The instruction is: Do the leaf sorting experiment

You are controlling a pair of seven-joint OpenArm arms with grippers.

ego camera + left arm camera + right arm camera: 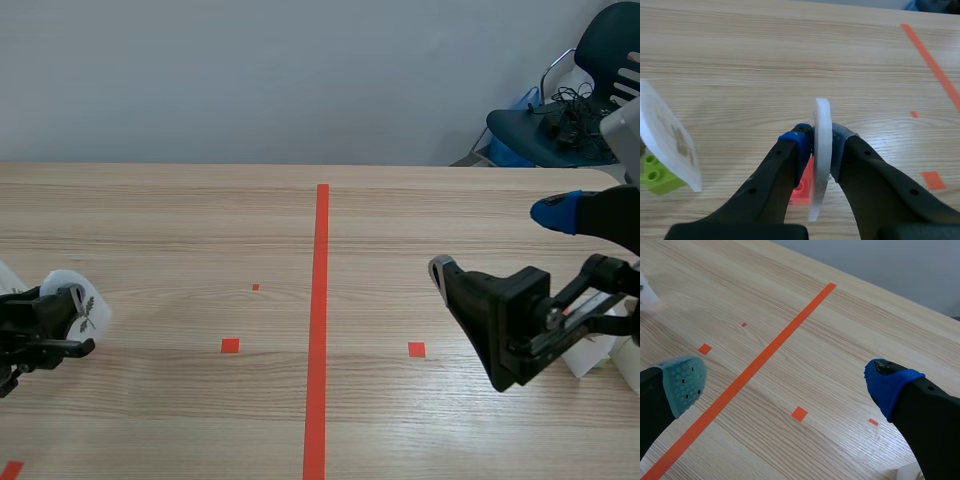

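Cropping hides a good deal here. In the scene view the left gripper (62,322) sits at the lower left edge of the frame with most of its arm cut off. A second white disc (5,276) shows only as a sliver at the left edge. At the lower right, white pieces (590,355) are largely hidden behind the right arm and cannot be made out.

The left gripper's fingers are closed tight on the leaf disc (78,300), a thin white round with a small dark sprig printed on its face. In the left wrist view the left gripper (821,137) pinches the leaf disc (821,155) between its blue and grey pads. The disc stands upright and edge-on, long axis vertical, with its faces turned to either side. A red brick (801,189) lies under the fingers, mostly covered. Beside the gripper the second white disc (667,137) tilts over a green brick (657,175); its brownish print is blurred, and whether it is set into the brick I cannot tell.

The right gripper (497,240) hangs at mid right over the table (200,230), fingers spread wide and holding nothing. The right wrist view shows the right gripper (785,385) equally wide.
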